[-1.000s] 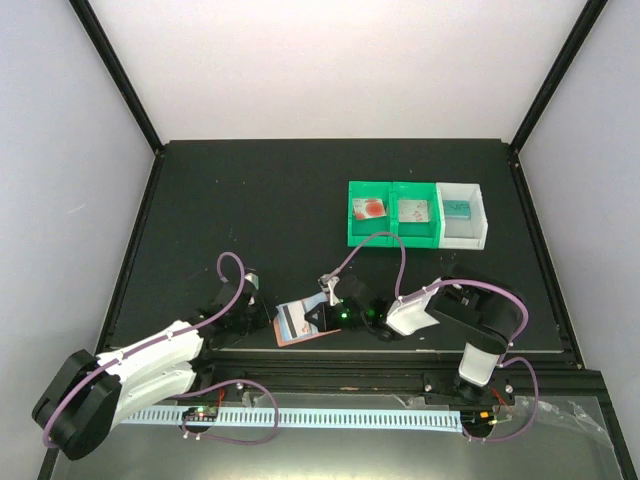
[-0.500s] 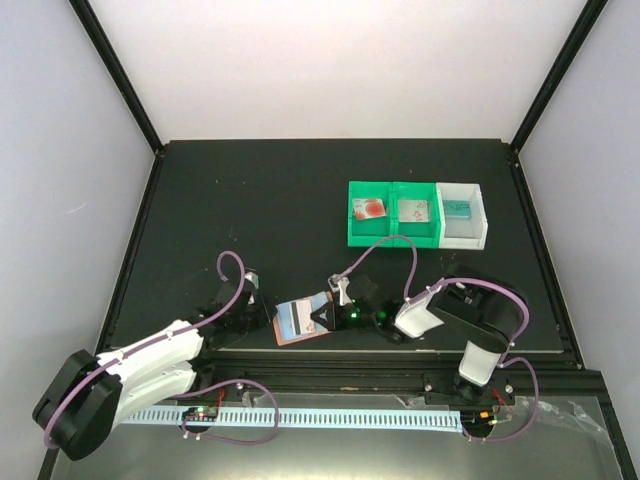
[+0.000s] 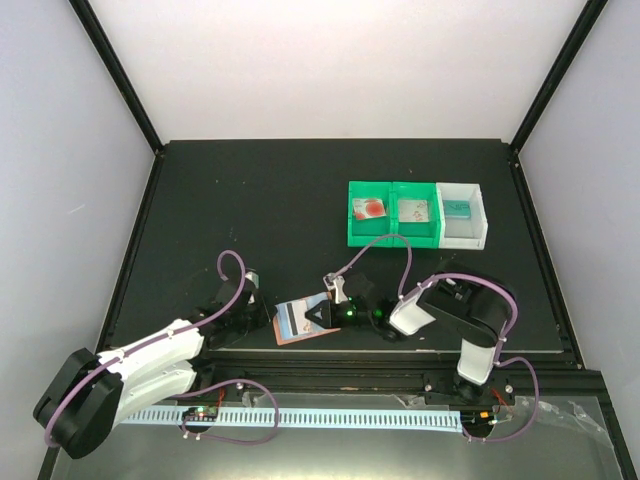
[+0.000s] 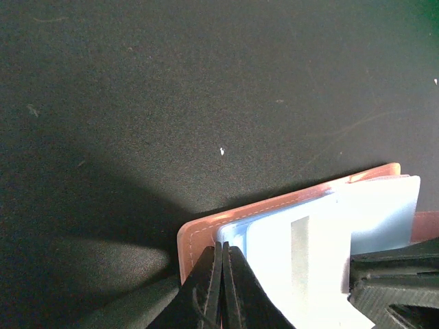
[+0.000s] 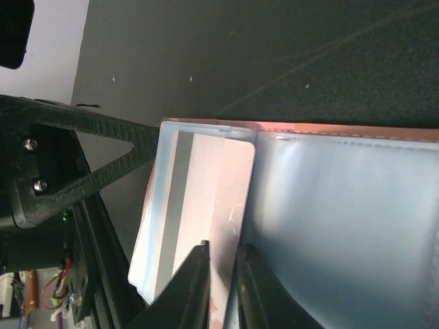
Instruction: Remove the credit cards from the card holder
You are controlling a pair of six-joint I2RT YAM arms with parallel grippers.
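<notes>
At near edge of table (image 3: 250, 200), L gripper (image 4: 221, 257) pinches corner of open card holder (image 3: 300, 323), R gripper (image 5: 224, 250) nips a half-out credit card (image 5: 202, 178); thin grip could slip, or holder drags along w/ it.

Table (image 3: 250, 200): lying matte black, flecked pale. Card holder (image 3: 300, 322): showing a salmon-pink cover with fine stitching, pale blue-grey pockets inside. Credit card (image 5: 195, 205): showing whitish, carrying one grey stripe and reddish marks toward 6 o'clock. Two bins (image 3: 365, 239) at the table's 1 o'clock: showing bright green; third bin (image 3: 465, 239): showing white. Left arm (image 3: 150, 358), right arm (image 3: 450, 312): wearing white shells.
</notes>
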